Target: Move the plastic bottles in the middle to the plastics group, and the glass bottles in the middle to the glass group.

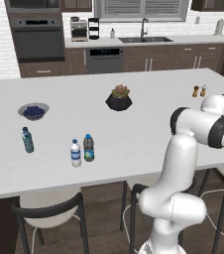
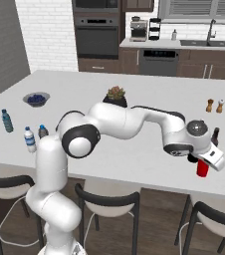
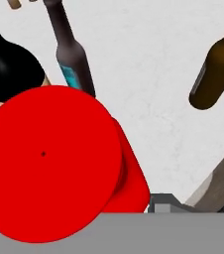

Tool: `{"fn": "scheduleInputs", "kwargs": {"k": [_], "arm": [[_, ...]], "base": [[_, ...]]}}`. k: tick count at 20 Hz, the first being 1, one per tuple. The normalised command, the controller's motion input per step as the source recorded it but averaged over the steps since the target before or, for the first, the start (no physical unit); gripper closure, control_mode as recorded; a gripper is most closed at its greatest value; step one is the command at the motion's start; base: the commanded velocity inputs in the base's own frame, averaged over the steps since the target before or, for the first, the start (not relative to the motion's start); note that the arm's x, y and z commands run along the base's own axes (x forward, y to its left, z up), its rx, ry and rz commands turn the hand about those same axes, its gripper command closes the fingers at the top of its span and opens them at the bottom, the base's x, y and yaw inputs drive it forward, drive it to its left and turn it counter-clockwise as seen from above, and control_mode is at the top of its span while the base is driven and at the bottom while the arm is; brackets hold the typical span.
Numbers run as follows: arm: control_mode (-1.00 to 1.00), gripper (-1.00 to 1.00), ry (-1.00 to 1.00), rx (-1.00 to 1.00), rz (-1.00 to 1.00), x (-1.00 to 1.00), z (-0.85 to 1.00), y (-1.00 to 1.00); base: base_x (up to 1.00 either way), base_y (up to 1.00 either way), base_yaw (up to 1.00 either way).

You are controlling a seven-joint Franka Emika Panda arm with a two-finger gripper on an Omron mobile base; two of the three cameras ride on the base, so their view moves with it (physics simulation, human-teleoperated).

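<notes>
Gripper (image 2: 200,160) sits at the right end of the island counter (image 2: 134,84), directly over the red bottle with red cap. In the hand view the red cap (image 3: 52,163) sits under the camera, so the bottle's long axis is upright and in line with the hand. I cannot tell whether the jaws are pinching it or spread beside it, as the finger tips are hidden behind the cap.

The relation I need is that the slim dark brown glass bottle (image 3: 72,54) stands upright just beyond the red-capped one, near it but apart. My judgement is that this bottle is at the glass group, and any set-down needs only a slight offset to keep clear of that neck.

An olive-brown bottle (image 3: 214,69) stands off to one side of the slim bottle, farther out, and a black rounded bottle body (image 3: 10,64) lies on its other side. I cannot identify that one.

The salt and pepper shakers (image 2: 214,105) are behind the slim bottle. The small grey-clear bottle with a blue cap (image 1: 88,148) is well apart from it, toward the island's left end.
</notes>
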Motion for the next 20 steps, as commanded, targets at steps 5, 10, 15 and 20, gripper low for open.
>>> {"fn": "scheduleInputs", "kwargs": {"k": [5,10,15,20], "arm": [[-1.00,1.00,-0.05,-0.05,0.03,0.00,0.00,0.00],[-1.00,1.00,0.02,-0.02,0.00,0.00,-0.05,0.00],[-1.00,1.00,0.11,0.00,0.01,0.01,-0.35,0.00],[-1.00,1.00,0.06,0.00,0.00,0.00,-0.15,0.00]], "base": [[0.00,0.00,0.00],[0.00,0.00,0.00],[0.00,0.00,0.00],[0.00,0.00,0.00]]}}
